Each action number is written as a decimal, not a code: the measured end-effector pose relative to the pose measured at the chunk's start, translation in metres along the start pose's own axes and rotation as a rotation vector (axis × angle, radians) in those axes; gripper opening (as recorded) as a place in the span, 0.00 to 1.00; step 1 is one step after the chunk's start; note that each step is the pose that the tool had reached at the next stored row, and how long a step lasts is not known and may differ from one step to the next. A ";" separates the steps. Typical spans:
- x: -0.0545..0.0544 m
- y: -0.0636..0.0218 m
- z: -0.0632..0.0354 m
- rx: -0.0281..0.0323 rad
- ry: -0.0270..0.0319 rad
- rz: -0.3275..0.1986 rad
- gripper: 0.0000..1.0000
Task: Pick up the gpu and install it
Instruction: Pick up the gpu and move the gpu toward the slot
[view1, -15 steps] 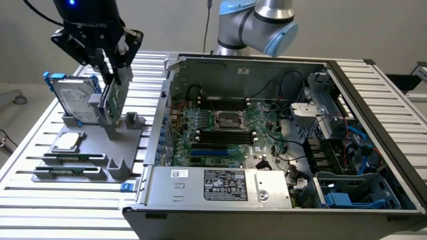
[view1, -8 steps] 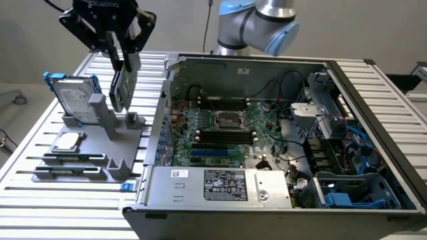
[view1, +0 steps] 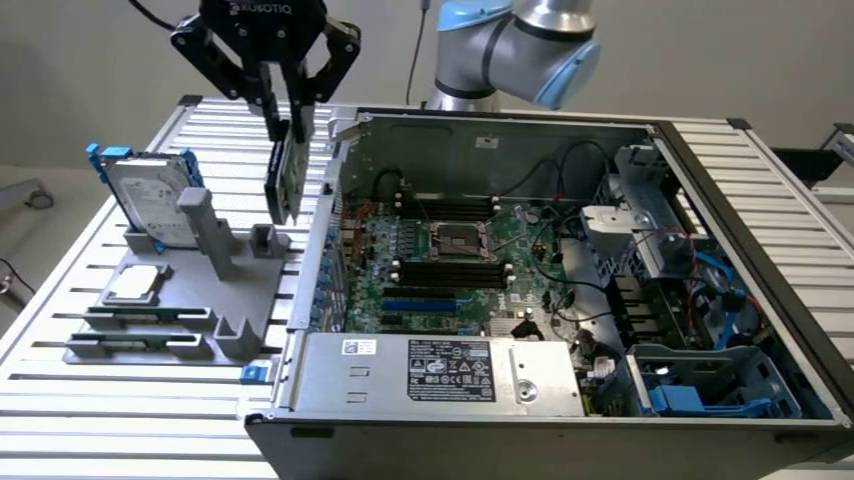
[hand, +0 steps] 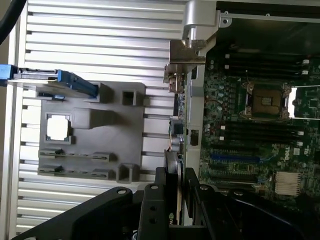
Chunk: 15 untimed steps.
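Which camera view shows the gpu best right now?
The exterior view: the gpu shows full length, hanging upright in the gripper beside the open case. The wrist view shows it edge-on, with its silver bracket.

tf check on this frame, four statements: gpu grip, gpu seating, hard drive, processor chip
1. The hand grips the gpu. True.
2. The gpu is already installed. False: it hangs edge-down in the air beside the computer case wall.
3. The hard drive stands upright in the gray fixture. True.
4. The processor chip sits inside the computer case. False: it lies flat on the gray fixture.
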<state>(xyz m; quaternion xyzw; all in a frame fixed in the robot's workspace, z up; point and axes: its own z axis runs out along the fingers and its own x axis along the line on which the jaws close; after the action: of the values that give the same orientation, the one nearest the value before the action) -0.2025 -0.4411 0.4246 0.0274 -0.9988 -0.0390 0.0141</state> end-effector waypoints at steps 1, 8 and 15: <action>-0.005 -0.0002 -0.0001 0.0000 0.0000 0.000 0.26; -0.036 -0.0014 -0.0009 0.0001 0.0000 0.000 0.26; -0.069 -0.0012 0.0059 0.0027 0.0001 0.001 0.26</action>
<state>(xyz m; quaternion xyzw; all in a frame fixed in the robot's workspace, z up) -0.1342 -0.4380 0.4168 0.0270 -0.9988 -0.0377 0.0141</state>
